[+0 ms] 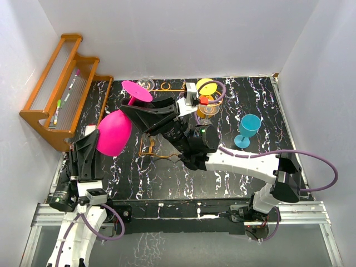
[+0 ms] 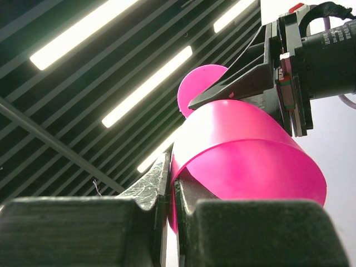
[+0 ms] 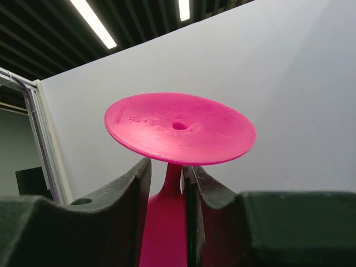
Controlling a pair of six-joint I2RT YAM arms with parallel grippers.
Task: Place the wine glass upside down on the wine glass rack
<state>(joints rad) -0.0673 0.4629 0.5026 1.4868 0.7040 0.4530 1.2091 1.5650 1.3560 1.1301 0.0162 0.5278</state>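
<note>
The pink wine glass hangs tilted in the air over the left of the table, bowl low and left, round foot high and right. My left gripper is shut on the rim of the bowl, and its fingertips pinch the thin wall. My right gripper straddles the stem just under the foot, with its jaws narrow and a slit of wall showing beside the stem. The gold wire wine glass rack stands behind, mostly hidden by my right arm.
A yellow glass and a clear glass sit at the rack's top. A teal glass stands upright on the black marbled table to the right. A brown wooden stepped rack leans against the left wall.
</note>
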